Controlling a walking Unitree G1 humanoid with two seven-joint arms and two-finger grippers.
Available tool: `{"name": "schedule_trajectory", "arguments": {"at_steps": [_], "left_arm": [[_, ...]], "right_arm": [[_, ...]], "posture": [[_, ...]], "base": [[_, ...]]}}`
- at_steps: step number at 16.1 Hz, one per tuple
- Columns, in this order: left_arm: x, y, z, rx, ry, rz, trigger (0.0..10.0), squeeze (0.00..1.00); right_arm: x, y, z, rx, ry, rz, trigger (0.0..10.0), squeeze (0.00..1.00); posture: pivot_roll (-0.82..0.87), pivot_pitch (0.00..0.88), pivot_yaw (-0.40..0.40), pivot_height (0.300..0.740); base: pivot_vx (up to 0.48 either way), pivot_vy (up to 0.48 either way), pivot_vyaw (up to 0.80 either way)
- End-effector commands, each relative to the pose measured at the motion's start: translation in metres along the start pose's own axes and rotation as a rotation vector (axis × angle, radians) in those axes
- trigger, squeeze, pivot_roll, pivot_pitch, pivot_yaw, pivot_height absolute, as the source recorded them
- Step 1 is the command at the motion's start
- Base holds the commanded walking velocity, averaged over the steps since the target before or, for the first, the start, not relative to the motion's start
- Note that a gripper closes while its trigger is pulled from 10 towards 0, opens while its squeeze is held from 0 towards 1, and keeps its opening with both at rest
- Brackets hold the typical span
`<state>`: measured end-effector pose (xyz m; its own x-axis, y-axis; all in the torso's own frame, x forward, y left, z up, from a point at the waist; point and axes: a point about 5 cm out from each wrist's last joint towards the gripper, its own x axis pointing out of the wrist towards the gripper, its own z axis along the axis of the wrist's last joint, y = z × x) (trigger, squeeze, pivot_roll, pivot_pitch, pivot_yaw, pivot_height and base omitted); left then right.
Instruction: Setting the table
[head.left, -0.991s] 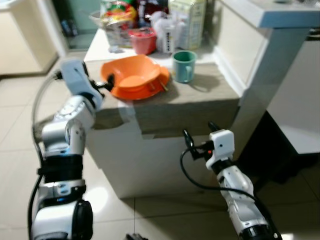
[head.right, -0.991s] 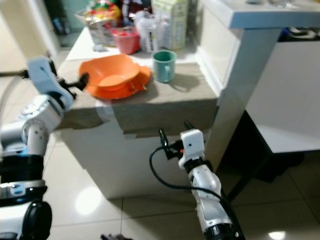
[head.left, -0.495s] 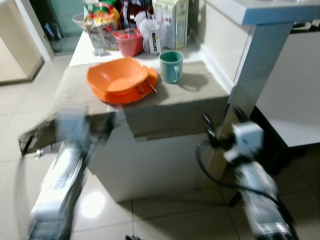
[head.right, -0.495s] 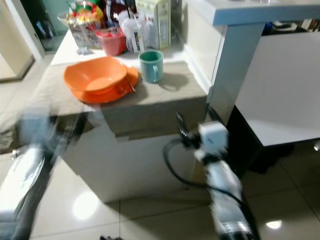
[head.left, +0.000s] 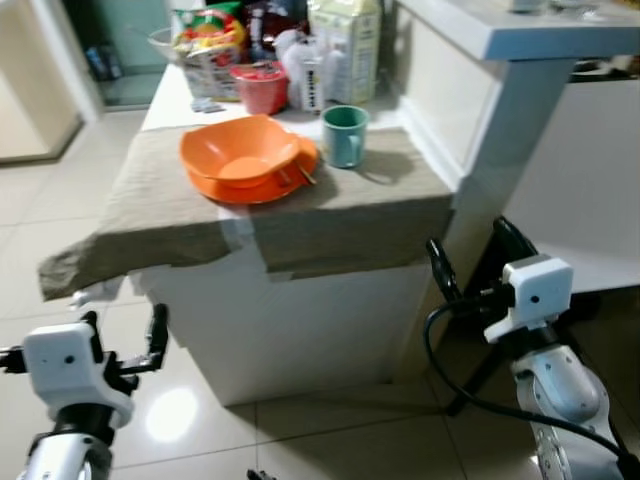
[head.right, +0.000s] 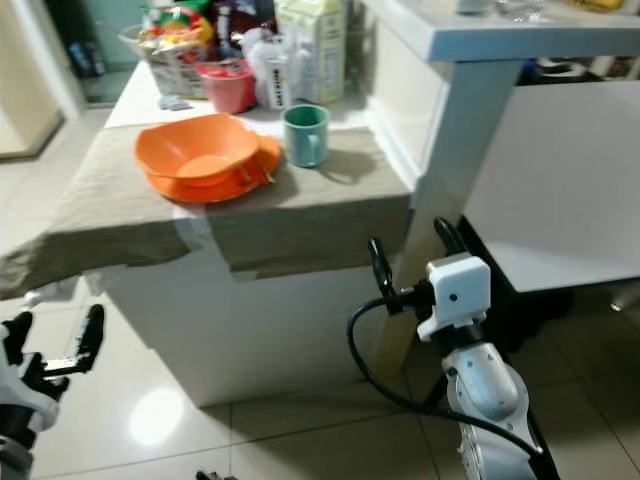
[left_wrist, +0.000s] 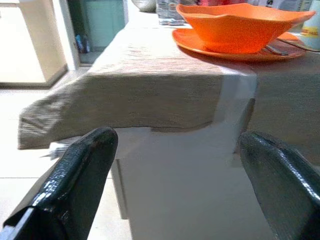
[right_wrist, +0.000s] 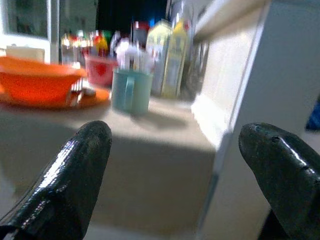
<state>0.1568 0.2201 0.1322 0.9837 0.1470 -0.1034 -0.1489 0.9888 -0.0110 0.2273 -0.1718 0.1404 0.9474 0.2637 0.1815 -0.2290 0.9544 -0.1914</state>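
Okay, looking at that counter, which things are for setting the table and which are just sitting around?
For the job:
- orange bowl
- orange plate under the bowl
- teal mug
- beige tablecloth

Just lying about:
- red cup
- yellow carton
- snack basket
- white bottle

White counter (head.left: 300, 330) w/ tan cloth (head.left: 150, 205), orange bowl (head.left: 240, 150) on orange plate (head.left: 205, 185), teal mug (head.left: 345, 135), groceries at back (head.left: 270, 50)
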Motion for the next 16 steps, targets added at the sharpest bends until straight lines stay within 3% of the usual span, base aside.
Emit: {"name": "schedule_trajectory", "arguments": {"at_steps": [1, 4, 7, 16], "left_arm": [[0.002, 0.000, 0.005, 0.004, -0.020, 0.007, 10.0, 0.00], [0.014, -0.009, 0.014, 0.016, -0.061, -0.013, 10.0, 0.00], [0.016, -0.012, 0.014, 0.017, -0.063, -0.030, 10.0, 0.00], [0.025, -0.029, 0.019, 0.055, -0.099, -0.087, 10.0, 0.00]], "right_arm": [[-0.006, 0.006, -0.003, 0.031, 0.039, 0.031, 10.0, 0.00], [-0.004, 0.007, -0.001, 0.035, 0.061, 0.050, 10.0, 0.00], [-0.007, 0.006, -0.003, 0.037, 0.073, 0.047, 10.0, 0.00], [-0.005, 0.007, 0.000, 0.029, 0.085, 0.042, 10.0, 0.00]], "posture": [[-0.12, 0.000, 0.050, 0.740], [-0.12, 0.000, 0.045, 0.740], [-0.13, 0.000, 0.048, 0.740], [-0.13, 0.000, 0.055, 0.740]], "base": [[0.000, 0.000, 0.00], [0.000, 0.000, 0.00], [0.000, 0.000, 0.00], [0.435, 0.000, 0.00]]}}
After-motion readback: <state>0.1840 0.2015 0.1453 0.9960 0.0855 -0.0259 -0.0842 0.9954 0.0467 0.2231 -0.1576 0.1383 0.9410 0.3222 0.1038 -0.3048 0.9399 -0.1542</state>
